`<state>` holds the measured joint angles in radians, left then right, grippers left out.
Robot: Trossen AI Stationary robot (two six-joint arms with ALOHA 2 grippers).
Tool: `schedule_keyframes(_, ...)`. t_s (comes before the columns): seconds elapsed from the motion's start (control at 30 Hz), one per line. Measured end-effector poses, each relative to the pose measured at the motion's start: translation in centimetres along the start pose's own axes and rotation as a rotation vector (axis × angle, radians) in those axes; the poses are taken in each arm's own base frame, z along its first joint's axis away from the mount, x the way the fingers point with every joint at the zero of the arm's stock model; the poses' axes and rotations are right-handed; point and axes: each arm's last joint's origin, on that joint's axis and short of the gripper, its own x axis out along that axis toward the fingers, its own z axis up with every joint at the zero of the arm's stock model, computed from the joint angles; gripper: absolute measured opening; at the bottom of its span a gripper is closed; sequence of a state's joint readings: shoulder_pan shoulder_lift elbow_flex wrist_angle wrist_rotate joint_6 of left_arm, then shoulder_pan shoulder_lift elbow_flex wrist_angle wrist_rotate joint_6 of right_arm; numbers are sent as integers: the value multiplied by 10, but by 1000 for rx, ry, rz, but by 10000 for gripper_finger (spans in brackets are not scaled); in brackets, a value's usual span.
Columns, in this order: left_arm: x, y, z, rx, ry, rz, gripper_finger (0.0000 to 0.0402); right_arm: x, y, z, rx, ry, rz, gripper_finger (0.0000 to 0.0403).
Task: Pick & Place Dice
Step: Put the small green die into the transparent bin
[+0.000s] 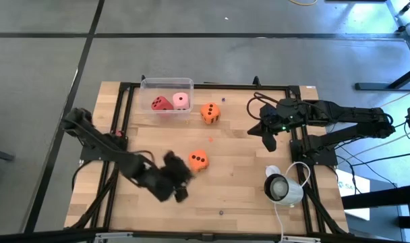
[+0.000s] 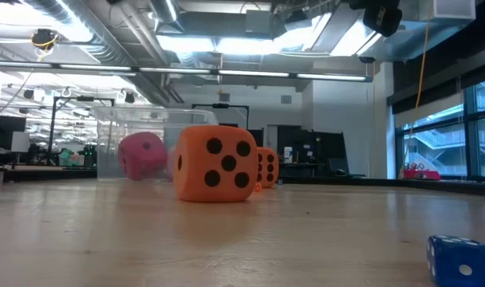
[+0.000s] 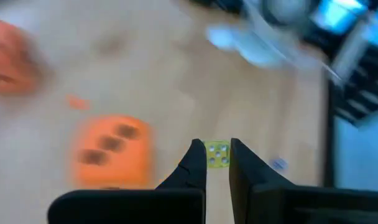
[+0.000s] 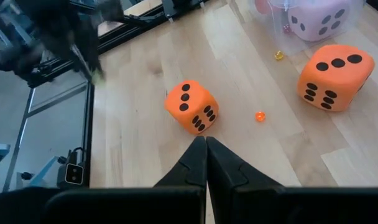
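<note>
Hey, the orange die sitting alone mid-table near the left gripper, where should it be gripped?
Probably grip the orange die across two opposite side faces, coming straight down from above: it rests flat on the table, apart from the other dice. The left gripper is nearest.

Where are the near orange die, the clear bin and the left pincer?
near orange die [image 1: 198,160]: high view, top face with three pips.
clear bin [image 1: 166,82]: high view, far rim of the container.
left pincer [image 3: 217,163]: left wrist view, the gap between its fingertips, shut on a tiny yellow die.
</note>
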<state>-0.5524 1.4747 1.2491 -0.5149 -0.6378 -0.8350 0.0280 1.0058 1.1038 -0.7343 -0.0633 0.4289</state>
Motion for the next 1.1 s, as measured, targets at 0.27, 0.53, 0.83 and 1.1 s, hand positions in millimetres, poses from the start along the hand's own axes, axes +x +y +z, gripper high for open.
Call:
schedule_keyframes(0.27, -54, 79, 49, -158, -208, 338, 10, 0, -1, 1, 31, -26, -42, 0)
schedule_keyframes(0.53, -66, 169, 89, -243, -108, 545, 10, 0, -1, 2, 58, -36, -36, 0)
schedule_keyframes(0.83, -44, 248, 111, -278, 113, 563, 10, 0, 0, 3, 60, -45, -29, 0)
schedule_keyframes(1.1, -1, 308, 115, -328, 277, 505, 10, 0, 1, 3, 82, -33, -7, 0)
